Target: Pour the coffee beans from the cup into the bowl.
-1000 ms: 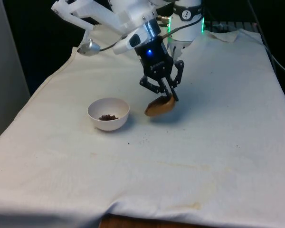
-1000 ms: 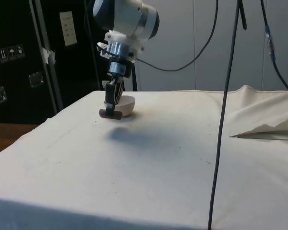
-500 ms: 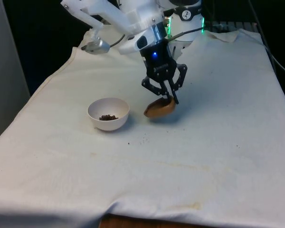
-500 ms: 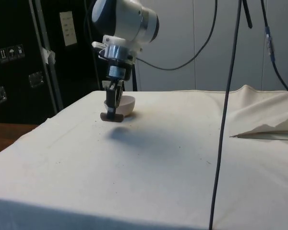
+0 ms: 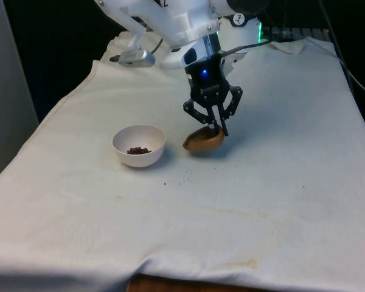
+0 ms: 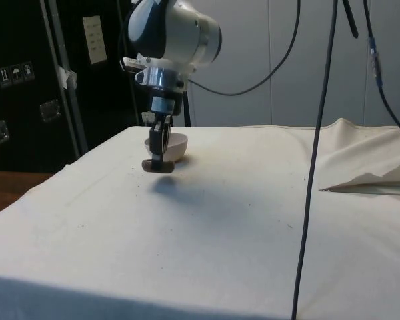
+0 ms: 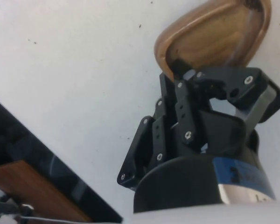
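A white bowl [image 5: 139,145] with a small heap of dark coffee beans [image 5: 138,150] stands on the cloth; in the side view the bowl [image 6: 176,145] sits just behind the arm. To the front view's right of it hangs a brown wooden cup [image 5: 202,140], tilted, low over the cloth. My gripper [image 5: 216,129] is shut on the cup's rim. The side view has the cup [image 6: 158,165] under the gripper [image 6: 159,155]. From the wrist, the cup [image 7: 214,35] looks hollow and bare inside, with the gripper [image 7: 186,70] pinching its edge.
A few stray dark crumbs [image 5: 184,179] lie on the white cloth between the bowl and the front edge. Black cables [image 6: 313,160] hang down in the side view. Wooden table edge [image 5: 170,285] shows at the front.
The cup has tipped back toward level and swung slightly away from the bowl, while the arm sank and rotated. The beans in the bowl are unchanged.
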Tool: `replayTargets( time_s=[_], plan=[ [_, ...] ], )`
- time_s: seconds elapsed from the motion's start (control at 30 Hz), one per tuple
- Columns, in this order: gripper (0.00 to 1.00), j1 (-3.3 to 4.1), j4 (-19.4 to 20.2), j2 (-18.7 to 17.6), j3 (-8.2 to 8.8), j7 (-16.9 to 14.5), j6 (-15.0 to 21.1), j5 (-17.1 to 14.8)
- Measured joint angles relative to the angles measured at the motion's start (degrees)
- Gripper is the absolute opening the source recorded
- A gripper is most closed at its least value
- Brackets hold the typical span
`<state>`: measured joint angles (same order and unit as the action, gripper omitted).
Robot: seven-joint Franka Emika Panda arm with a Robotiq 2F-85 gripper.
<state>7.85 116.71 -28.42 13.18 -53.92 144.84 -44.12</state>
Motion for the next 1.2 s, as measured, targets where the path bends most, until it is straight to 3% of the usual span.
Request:
replayTargets(
  time_s=[0.3, 1.2],
  plan=[
    [0.0, 0.0, 0.92, 0.17, -0.86, 2.75, 2.06, 4.18],
    [0.0, 0.0, 3.55, 0.52, -3.61, 16.96, 7.73, 22.86]
  ],
)
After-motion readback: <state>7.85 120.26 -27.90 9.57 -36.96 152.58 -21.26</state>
